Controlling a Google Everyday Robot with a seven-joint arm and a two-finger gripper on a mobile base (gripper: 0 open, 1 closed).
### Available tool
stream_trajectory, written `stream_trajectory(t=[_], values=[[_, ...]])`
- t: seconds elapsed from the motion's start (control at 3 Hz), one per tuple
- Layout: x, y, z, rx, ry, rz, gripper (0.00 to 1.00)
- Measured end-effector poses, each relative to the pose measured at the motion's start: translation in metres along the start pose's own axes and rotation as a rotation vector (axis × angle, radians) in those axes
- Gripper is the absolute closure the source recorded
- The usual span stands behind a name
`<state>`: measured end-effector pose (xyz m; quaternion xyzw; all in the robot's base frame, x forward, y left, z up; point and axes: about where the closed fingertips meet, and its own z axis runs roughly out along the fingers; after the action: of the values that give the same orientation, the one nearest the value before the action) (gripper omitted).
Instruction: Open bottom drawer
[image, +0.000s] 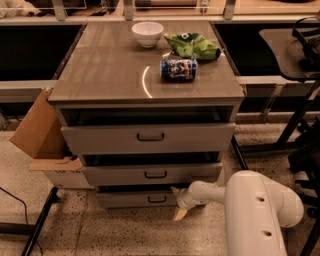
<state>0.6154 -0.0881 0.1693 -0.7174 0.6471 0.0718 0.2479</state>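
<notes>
The bottom drawer (127, 199) is the lowest, shortest grey front of the cabinet, with a small dark bar handle (157, 199). Its front stands a little out from under the middle drawer. My gripper (177, 202) sits at the end of the white arm (250, 210), right of the handle, by the drawer's right end. One fingertip points up toward the drawer front and the other points down toward the floor.
The middle drawer (150, 174) and the top drawer (147, 137) are above. On the cabinet top stand a white bowl (147, 33), a green bag (192, 46) and a lying can (179, 68). A cardboard box (42, 142) stands left, a dark chair (295, 55) right.
</notes>
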Motion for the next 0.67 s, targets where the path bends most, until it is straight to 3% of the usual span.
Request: stream_trajectory(t=[0.33, 0.67], values=[[0.008, 0.007, 0.012, -0.030, 0.018, 0.011, 0.38], [0.016, 0.016, -0.003, -0.015, 0.026, 0.025, 0.60]])
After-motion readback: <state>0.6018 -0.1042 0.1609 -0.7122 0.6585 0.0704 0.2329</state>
